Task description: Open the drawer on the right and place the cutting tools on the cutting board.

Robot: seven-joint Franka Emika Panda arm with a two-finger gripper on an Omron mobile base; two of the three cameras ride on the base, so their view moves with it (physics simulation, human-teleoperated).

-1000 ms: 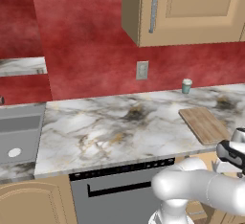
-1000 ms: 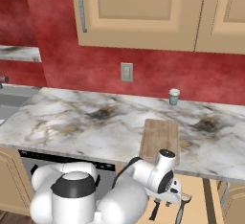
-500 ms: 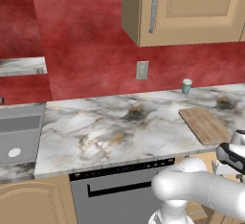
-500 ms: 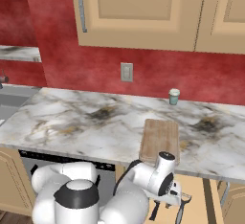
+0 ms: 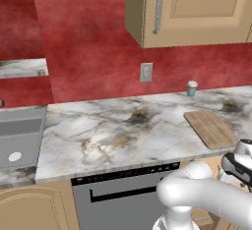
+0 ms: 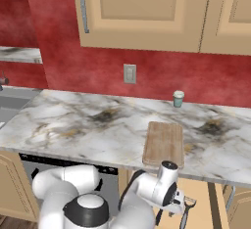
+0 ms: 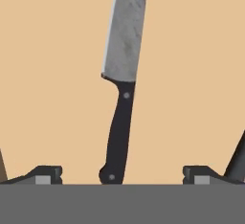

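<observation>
Knife (image 7: 120, 98) lies flat on the tan floor of the open drawer (image 7: 52, 74); black handle with two rivets, silver blade pointing away from the hand camera. Handle end sits between the two fingertips (image 7: 45, 174) of the tool (image 7: 122, 175), nearer the left one, no contact seen. Tool jaws spread wide, holding nothing.

A dark slanted object shows at the right edge of the hand view; cannot tell what it is. In the right base view a second utensil with a metal head (image 6: 187, 208) lies in the drawer, just right of the tool.

Cutting board (image 6: 164, 144) rests on the marble table (image 6: 73, 125), above the drawer, near the front edge. Small cup (image 6: 178, 98) stands far back by the red wall. Dishwasher front (image 5: 113, 199) is left of the drawer.
</observation>
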